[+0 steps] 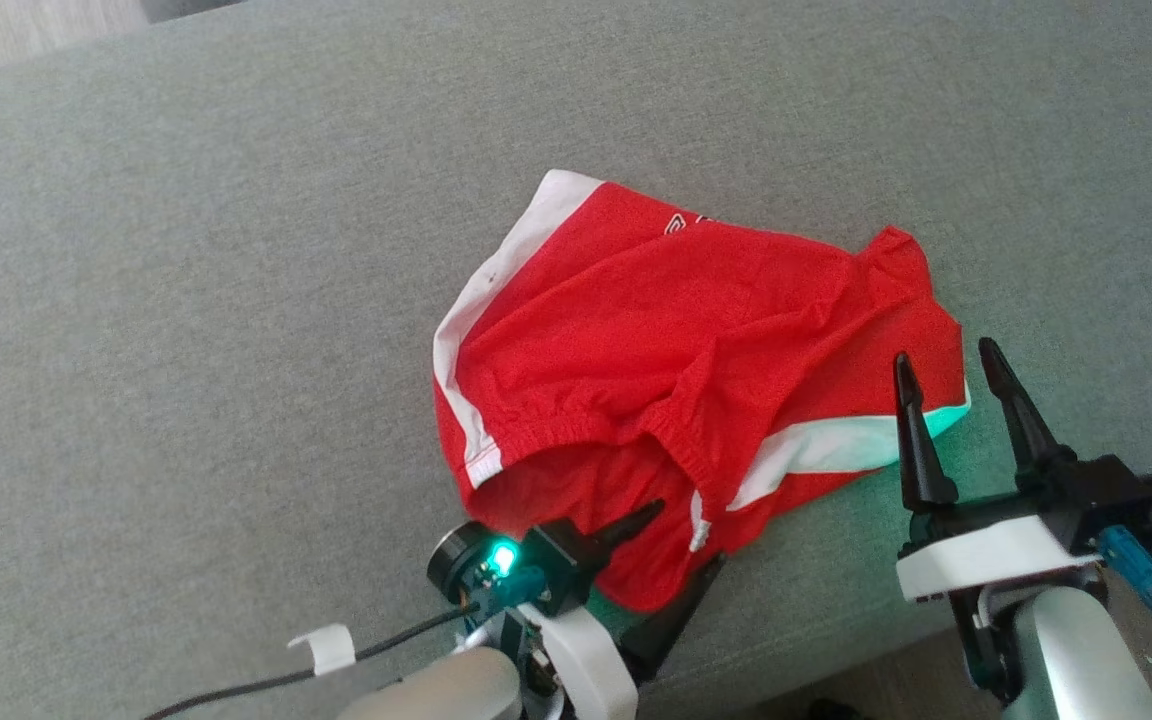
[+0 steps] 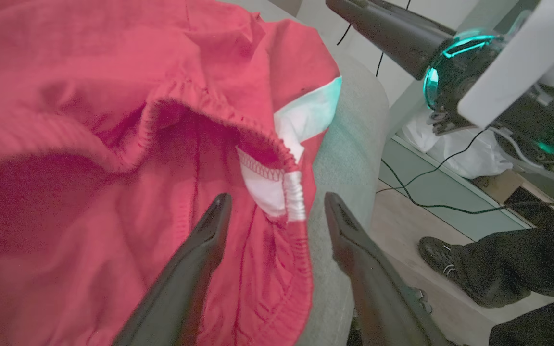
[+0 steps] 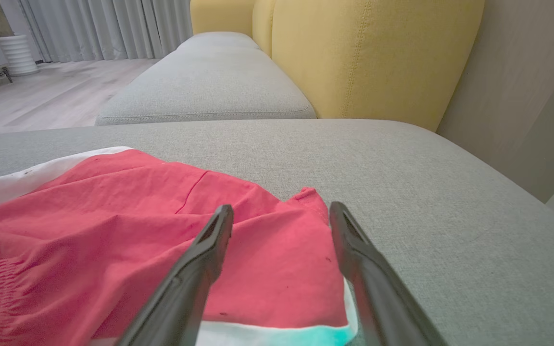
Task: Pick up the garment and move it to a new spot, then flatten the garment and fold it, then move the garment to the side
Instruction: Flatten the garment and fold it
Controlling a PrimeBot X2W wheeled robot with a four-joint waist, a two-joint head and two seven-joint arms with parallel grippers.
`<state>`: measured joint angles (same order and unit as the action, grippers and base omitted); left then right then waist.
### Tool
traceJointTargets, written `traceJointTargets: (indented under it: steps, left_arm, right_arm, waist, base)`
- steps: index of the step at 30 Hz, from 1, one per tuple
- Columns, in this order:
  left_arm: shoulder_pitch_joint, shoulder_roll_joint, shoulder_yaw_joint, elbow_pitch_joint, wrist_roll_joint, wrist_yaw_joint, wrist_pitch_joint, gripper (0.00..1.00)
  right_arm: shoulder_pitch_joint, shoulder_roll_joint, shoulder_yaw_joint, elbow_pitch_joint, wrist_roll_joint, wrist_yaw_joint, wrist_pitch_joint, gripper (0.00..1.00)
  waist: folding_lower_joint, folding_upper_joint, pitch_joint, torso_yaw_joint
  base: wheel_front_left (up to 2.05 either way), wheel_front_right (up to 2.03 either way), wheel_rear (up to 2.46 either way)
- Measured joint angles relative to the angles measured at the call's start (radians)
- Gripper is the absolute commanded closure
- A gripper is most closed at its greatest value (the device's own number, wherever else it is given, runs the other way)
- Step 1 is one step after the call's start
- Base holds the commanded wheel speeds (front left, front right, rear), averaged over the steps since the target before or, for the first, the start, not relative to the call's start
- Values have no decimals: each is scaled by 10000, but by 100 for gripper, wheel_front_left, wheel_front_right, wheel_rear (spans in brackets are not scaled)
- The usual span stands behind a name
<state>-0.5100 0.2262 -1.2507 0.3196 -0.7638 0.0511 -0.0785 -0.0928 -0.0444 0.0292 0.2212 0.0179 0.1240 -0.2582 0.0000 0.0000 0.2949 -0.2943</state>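
So at this point your red fabric shorts with the white side stripes [image 1: 676, 330] were lying rumpled on the grey woven sofa seat [image 1: 236, 300], over toward the right and close to the near edge. The elastic waistband faced the robot and gaped open a bit.

Your left pincer [image 1: 688, 532] was down low at the near end of the waistband, fingers spread apart, nothing pinched. In the left wrist view the white seam end of the waistband sat between the two dark fingers, with red cloth under them. I couldn't tell whether the tips actually touched the cloth.

Your right pincer [image 1: 944, 352] was spread wide too, hanging over the right-hand corner of the shorts where the white stripe picked up a teal glow, gripping nothing.

The right wrist view had yellow padded backrests [image 3: 378, 57] behind the seat. Past the seat's edge in the left wrist view there was a person's dark shoe [image 2: 443, 259] on the pale wood floor [image 2: 397, 230], plus a thin black cable [image 2: 414, 202].
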Motion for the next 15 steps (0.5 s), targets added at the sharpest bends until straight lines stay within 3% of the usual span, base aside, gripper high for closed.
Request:
traceJointTargets:
  steps: [2, 3, 8, 11, 15]
  left_arm:
    - [-49, 36, -86, 6, 59, -54, 117, 96]
    - [-86, 67, -96, 8, 82, -98, 184, 100]
    - [-370, 63, 2, -111, 79, -347, -73, 100]
    - [-821, -244, 554, -447, -151, -616, -453, 100]
    - [-2592, -617, 1436, -1083, -525, -999, -284, 100]
  right_arm:
    - [-5, 0, -2, 0, 8, 0, 0, 0]
    - [-12, 0, -2, 0, 15, 0, 0, 0]
    - [-30, 0, -2, 0, 77, 0, 0, 0]
    - [-31, 0, -73, 0, 77, 0, 0, 0]
    - [-29, -2, -125, 0, 75, 0, 0, 0]
  waist:
    - [0, 0, 44, -26]
    - [0, 0, 61, -43]
    - [0, 0, 81, -111]
    - [0, 0, 50, -46]
    - [0, 0, -71, 103]
  base:
    - [0, 0, 0]
    - [0, 0, 0]
    - [0, 0, 0]
    - [0, 0, 0]
    - [0, 0, 0]
